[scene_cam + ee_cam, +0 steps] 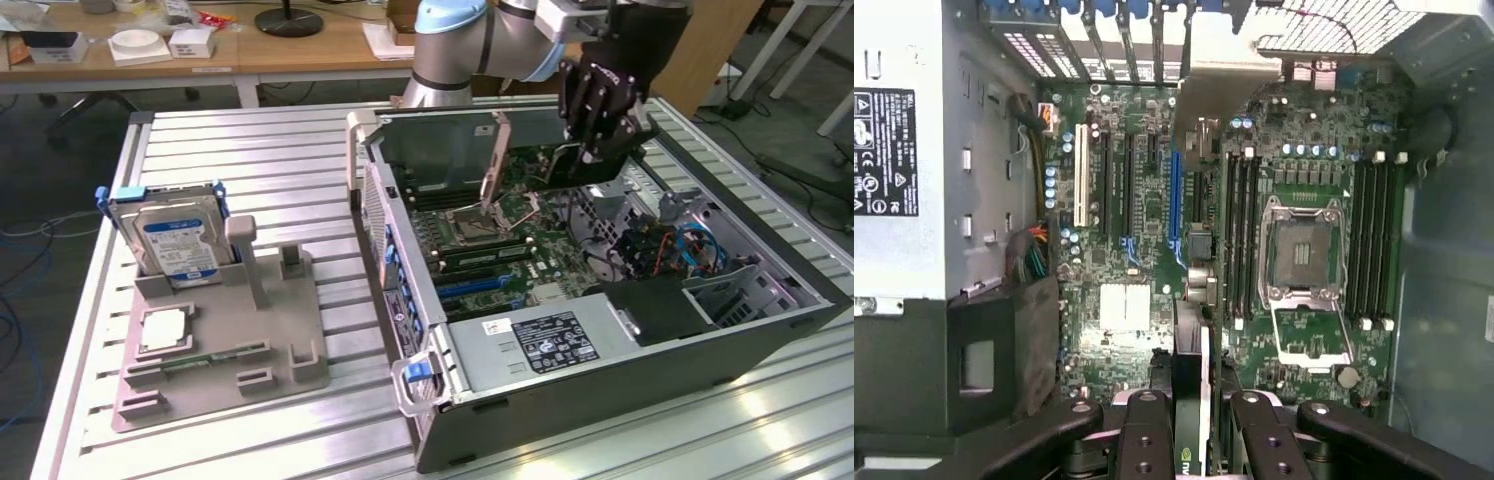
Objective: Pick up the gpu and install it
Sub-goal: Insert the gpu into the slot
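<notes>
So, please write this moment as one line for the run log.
gripper: shut on gpu | position: above open computer case, over motherboard | gpu: not yet seated

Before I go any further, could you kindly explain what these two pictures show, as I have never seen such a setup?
The machine is a single robot arm with a gripper at its end. One picture comes from a camera off the arm that takes in the whole scene. The other comes from a camera on the wrist, looking past the gripper's black fingers into a computer. On the slatted metal table lies an open computer case with its motherboard exposed. At the exterior view's left stands a grey fixture holding a hard drive, a processor chip and a memory stick. The gripper is shut on the gpu, a slim dark card, over the motherboard. Whether the card touches a slot I cannot tell.
</notes>
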